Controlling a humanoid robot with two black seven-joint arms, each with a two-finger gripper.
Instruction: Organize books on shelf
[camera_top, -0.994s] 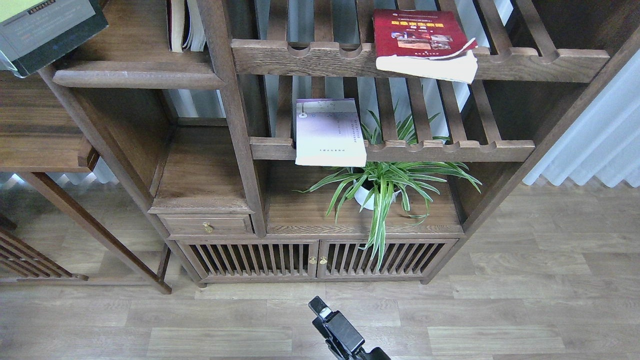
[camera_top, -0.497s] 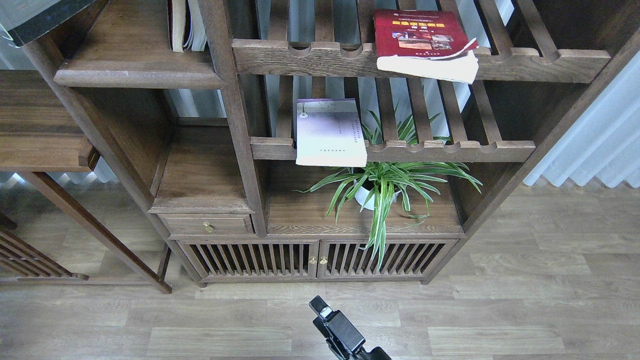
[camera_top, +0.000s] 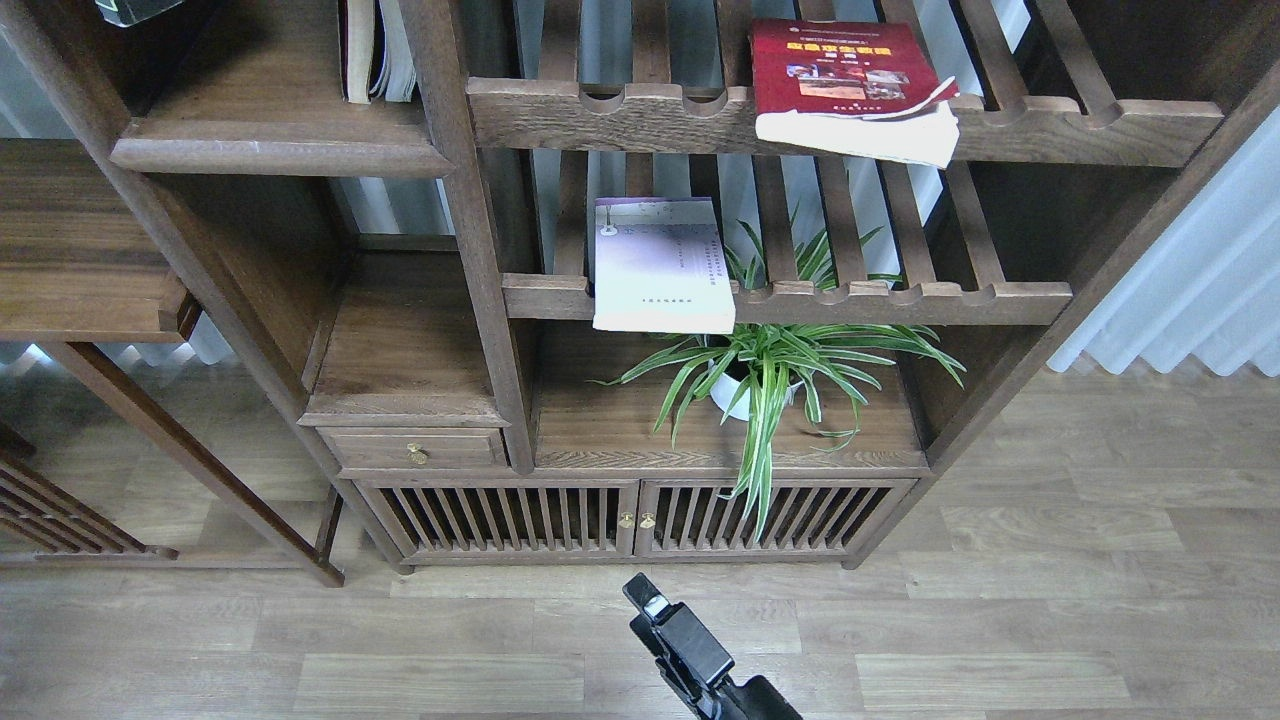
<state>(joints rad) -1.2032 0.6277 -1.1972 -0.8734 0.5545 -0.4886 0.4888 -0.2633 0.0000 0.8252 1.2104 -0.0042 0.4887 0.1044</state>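
The thick red book (camera_top: 845, 75) lies flat on the upper slatted rack, its pages hanging over the front rail. The pale lavender-white book (camera_top: 660, 265) lies flat on the lower slatted rack, overhanging its rail. Only a dark grey corner of the yellow-green book (camera_top: 135, 8) shows at the top left edge, above the shelf (camera_top: 280, 155); what holds it is out of view. The shelf is a solid board with a rounded front edge. My right gripper (camera_top: 645, 598) is low over the floor at the bottom centre, dark and pointing up-left in view. My left gripper is out of view.
Some thin books (camera_top: 375, 50) stand upright at the shelf's right end against the post. A potted spider plant (camera_top: 765, 375) sits on the cabinet top under the lower rack. A drawer (camera_top: 415, 450) and slatted cabinet doors (camera_top: 635, 520) lie below. A side table (camera_top: 80, 270) stands at left.
The yellow-green book has risen up and out of the top left corner until only a dark corner shows. My right gripper has barely shifted. The other books have not moved.
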